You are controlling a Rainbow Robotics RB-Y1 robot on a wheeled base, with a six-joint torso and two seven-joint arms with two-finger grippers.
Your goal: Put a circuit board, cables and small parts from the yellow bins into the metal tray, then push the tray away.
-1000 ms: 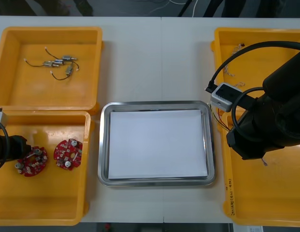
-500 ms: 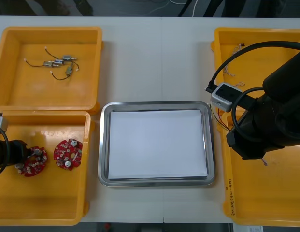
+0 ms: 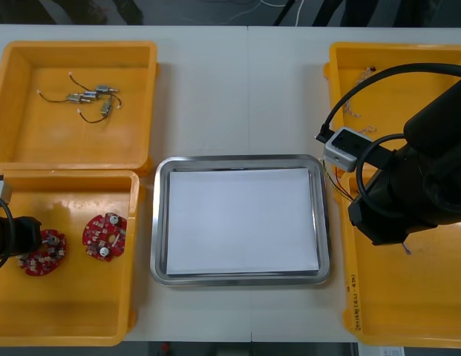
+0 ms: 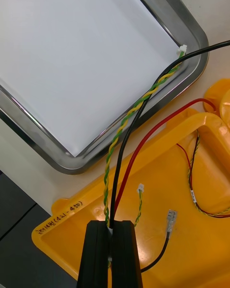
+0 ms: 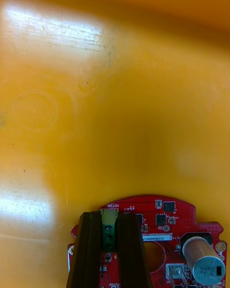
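- The left gripper (image 5: 109, 242) has its fingers (image 5: 91, 254) close together, pinching a small green block (image 5: 109, 225) on the edge of a red board (image 5: 165, 221).
- That board (image 3: 43, 252) is low over the floor of the near left bin (image 3: 67, 326). I cannot tell if it touches the floor.
- A second board (image 3: 105, 237) lies just beside it in the same bin, not touching it.
- The right gripper (image 4: 110, 249) has its fingers (image 4: 96, 259) almost together, pinching a bunch of cables.
- Up from those fingers run a twisted cable (image 4: 128, 120) in green and yellow, a black cable (image 4: 201, 51) and a red cable (image 4: 158, 125).
- The twisted cable crosses the rim of the tray (image 4: 194, 29). Its white plug (image 4: 182, 49) sits at the tray's corner.
- The right gripper is above a corner of the near right bin (image 4: 182, 230), and more cables lie in that bin.
- The right arm (image 3: 416, 185) hangs over the bins on the right side.
- The tray (image 3: 162, 222) sits on the bench (image 3: 215, 96) between the bins and is white inside.
- The small metal parts (image 3: 89, 99) lie in the far left bin (image 3: 22, 141).
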